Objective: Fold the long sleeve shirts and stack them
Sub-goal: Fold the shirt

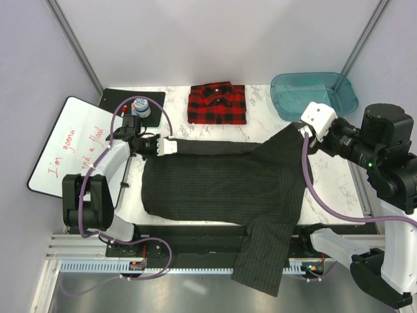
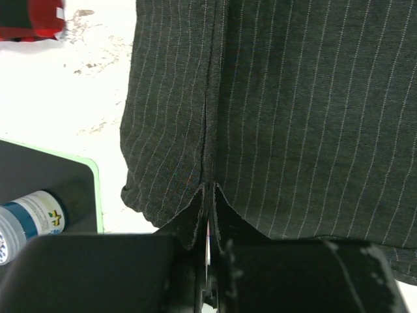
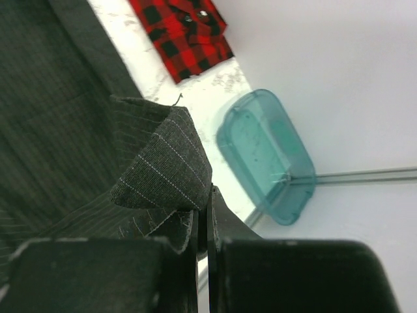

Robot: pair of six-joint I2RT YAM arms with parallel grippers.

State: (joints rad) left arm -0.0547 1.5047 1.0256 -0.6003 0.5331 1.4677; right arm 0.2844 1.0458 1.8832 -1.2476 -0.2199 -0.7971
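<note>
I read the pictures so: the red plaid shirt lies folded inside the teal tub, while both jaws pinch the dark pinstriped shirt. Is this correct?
Not fully. The red plaid shirt lies folded on the marble table beside the teal tub, not inside it, as the top external view shows. Both jaws do pinch the dark pinstriped shirt.
</note>
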